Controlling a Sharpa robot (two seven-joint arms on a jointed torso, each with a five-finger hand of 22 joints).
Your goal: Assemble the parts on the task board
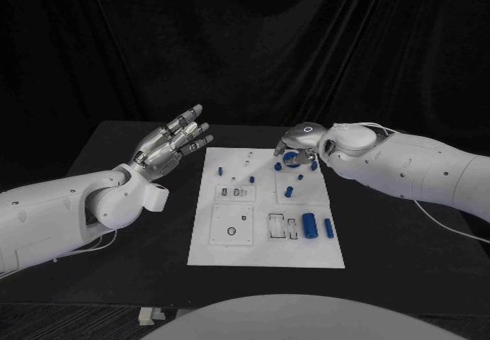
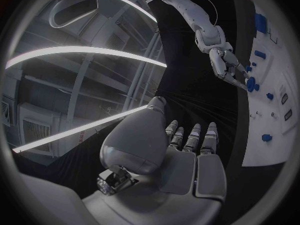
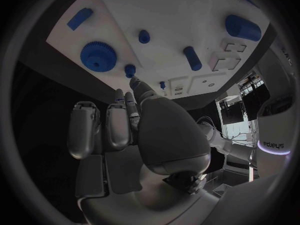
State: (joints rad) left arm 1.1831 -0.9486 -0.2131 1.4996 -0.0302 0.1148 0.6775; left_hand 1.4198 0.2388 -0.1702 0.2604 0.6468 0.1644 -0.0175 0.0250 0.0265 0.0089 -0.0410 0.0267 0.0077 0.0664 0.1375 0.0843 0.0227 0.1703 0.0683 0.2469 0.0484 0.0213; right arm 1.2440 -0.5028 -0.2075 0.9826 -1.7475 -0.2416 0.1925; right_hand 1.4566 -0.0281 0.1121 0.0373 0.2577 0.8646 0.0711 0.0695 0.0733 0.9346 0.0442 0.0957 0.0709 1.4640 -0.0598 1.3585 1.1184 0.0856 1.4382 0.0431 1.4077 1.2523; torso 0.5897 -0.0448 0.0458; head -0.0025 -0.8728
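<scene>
Head view: your two hands flank one board [image 1: 268, 244].
Left hand [image 1: 171, 144] splayed, released; right hand [image 1: 299, 134] over gear [image 1: 291, 157], grasp untellable.

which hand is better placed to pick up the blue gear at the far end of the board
Right, probably. The right hand hovers at the blue gear on the task board; the left hand is raised, open, beside the board.

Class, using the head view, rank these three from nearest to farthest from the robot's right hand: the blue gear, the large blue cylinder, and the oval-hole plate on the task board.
1. Blue gear: right beside the right hand, at the board's far edge.
2. Large blue cylinder: nearer the robot, on the board's right side.
3. Oval-hole plate: near-left part of the task board, farthest from the hand.
</scene>
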